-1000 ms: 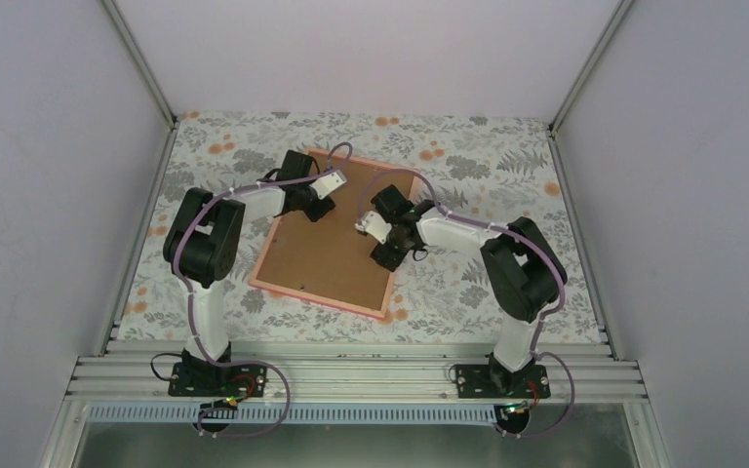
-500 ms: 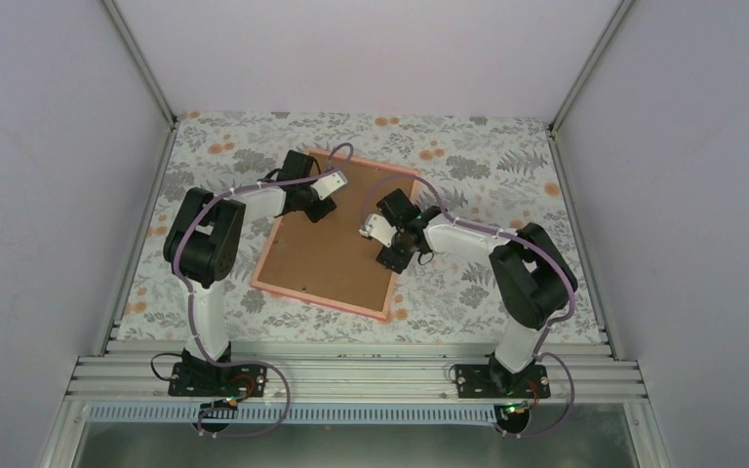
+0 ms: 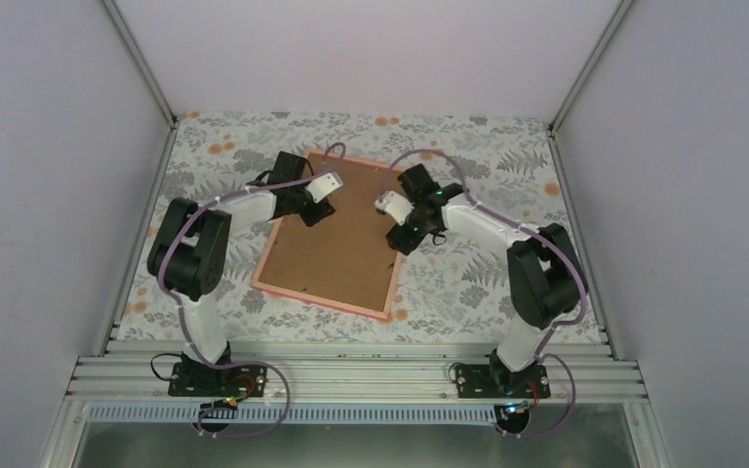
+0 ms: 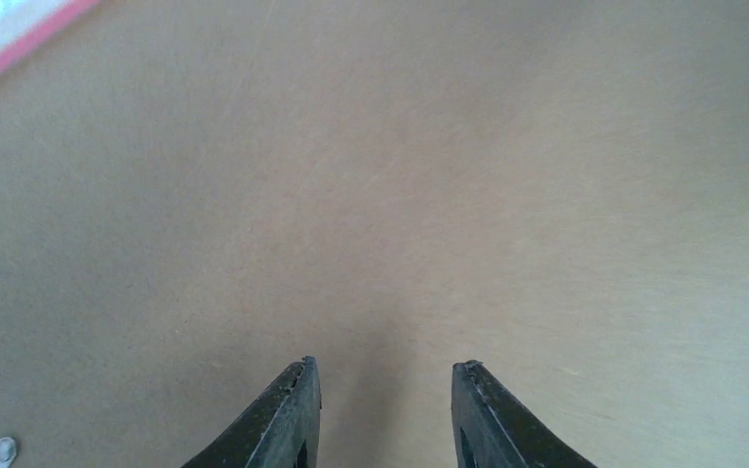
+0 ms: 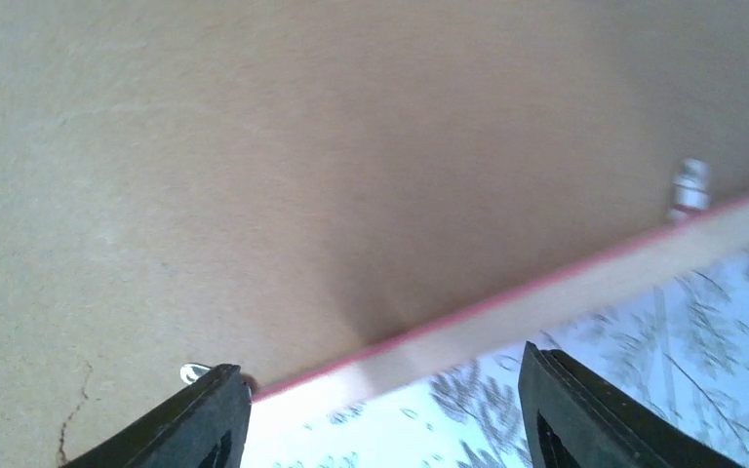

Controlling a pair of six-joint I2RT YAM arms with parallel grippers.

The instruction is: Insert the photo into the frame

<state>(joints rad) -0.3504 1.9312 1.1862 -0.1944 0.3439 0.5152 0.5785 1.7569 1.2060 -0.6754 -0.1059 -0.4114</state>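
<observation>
The pink frame [image 3: 322,300] lies face down on the floral cloth, and the brown backing board [image 3: 336,253] fills it. The photo is not visible in any view. My left gripper [image 3: 314,213] is open and empty, with its tips just above the far left part of the board [image 4: 380,175]. A pink rail [image 4: 19,47] shows at the top left of the left wrist view. My right gripper [image 3: 400,239] is wide open and empty over the frame's right rail [image 5: 566,283]. One of its fingertips is over the board [image 5: 254,175] and the other is over the cloth.
Small metal retaining tabs sit along the board's edge [image 5: 688,185], and one lies beside my right gripper's left finger [image 5: 193,371]. Another tab shows in the left wrist view [image 4: 0,450]. The floral cloth [image 3: 488,273] surrounds the frame. The enclosure's walls and corner posts ring the table.
My right gripper has risen a little and shifted slightly out and farther back, by the frame's right rail. My left gripper has shifted slightly left, and its elbow has swung outward.
</observation>
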